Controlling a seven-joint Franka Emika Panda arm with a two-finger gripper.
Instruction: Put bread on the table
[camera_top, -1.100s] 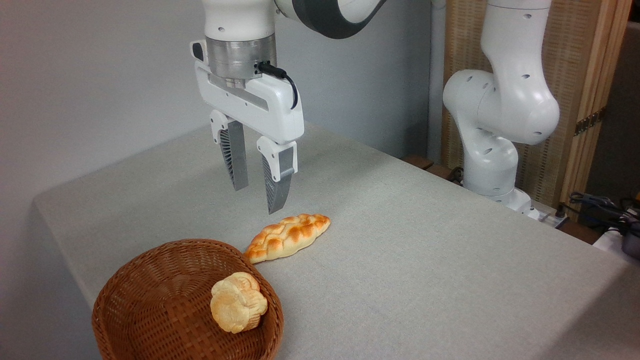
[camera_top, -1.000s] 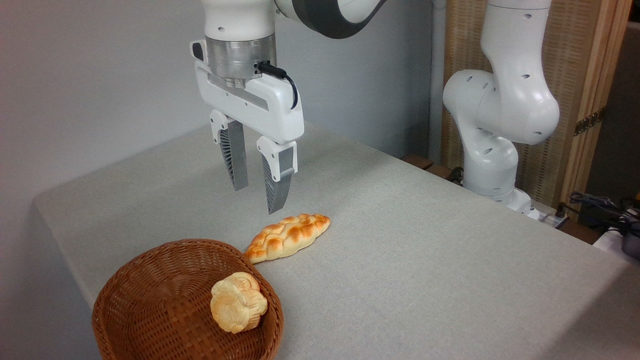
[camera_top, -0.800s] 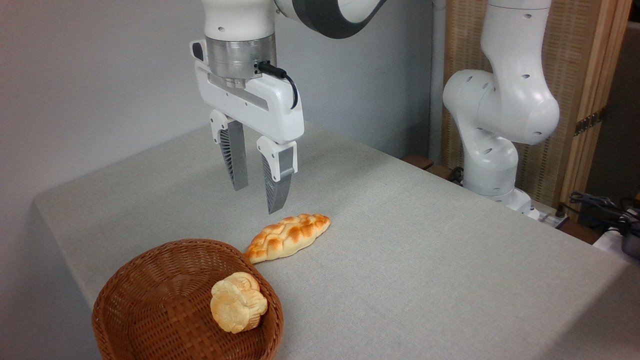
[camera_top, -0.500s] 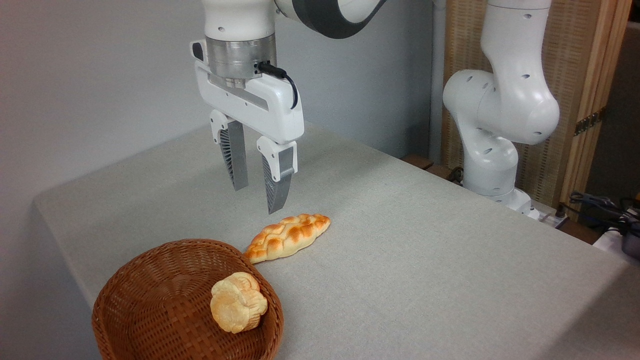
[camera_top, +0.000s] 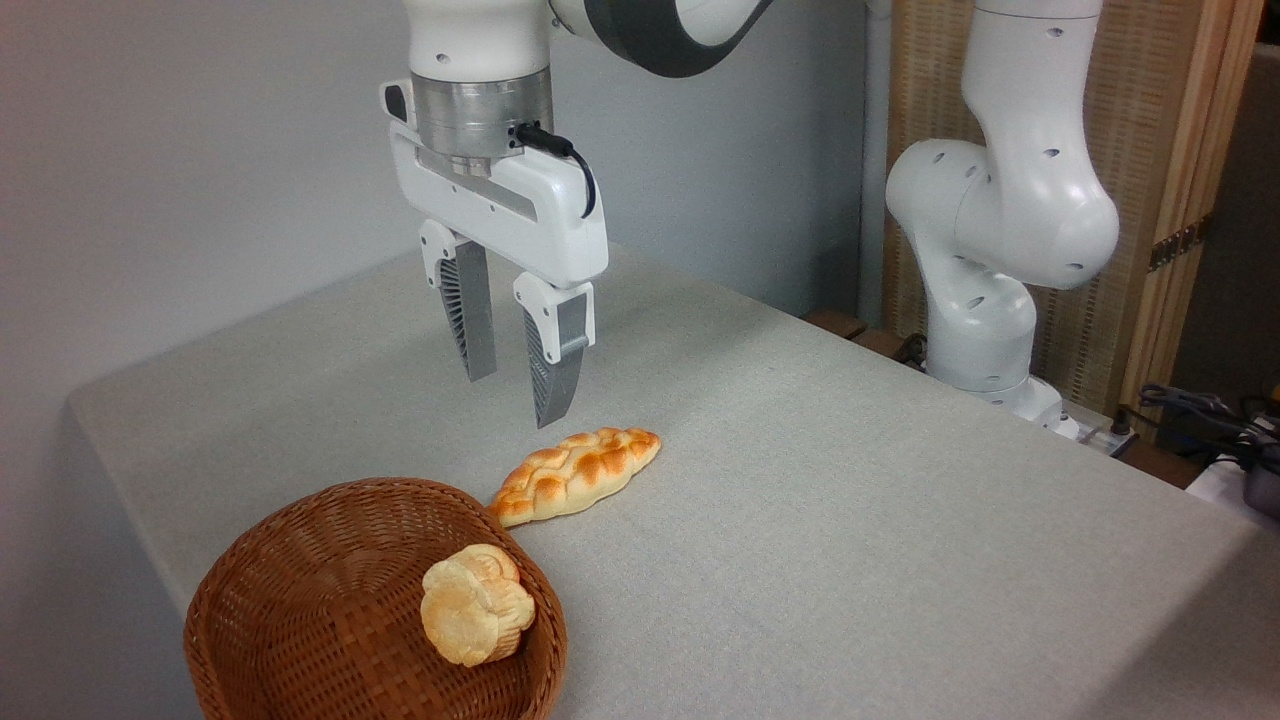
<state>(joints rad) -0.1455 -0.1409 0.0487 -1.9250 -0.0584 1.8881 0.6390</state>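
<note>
Nothing has moved since the earlier pictures: the gripper (camera_top: 515, 390) hangs at the same height above the table (camera_top: 850, 520), and both pieces of bread lie where they were. Its two grey ribbed fingers (camera_top: 470, 320) point straight down with a clear gap between them, and nothing is held.

Just below and a little right of the fingertips lies a long braided loaf (camera_top: 575, 474), flat on the cloth, its near end touching the rim of the basket (camera_top: 300, 600). The basket sits below and to the left of the gripper, near the table's front corner. The bun (camera_top: 474, 605) rests inside it, leaning against the right-hand wall, well below the fingertips.

The braided loaf lies between the gripper and the basket's right rim. To the right of the gripper the cloth is bare up to the arm's white base (camera_top: 990, 330) at the far edge. Behind and left of the gripper the table runs to its left edge, close to the grey wall (camera_top: 180, 150).
</note>
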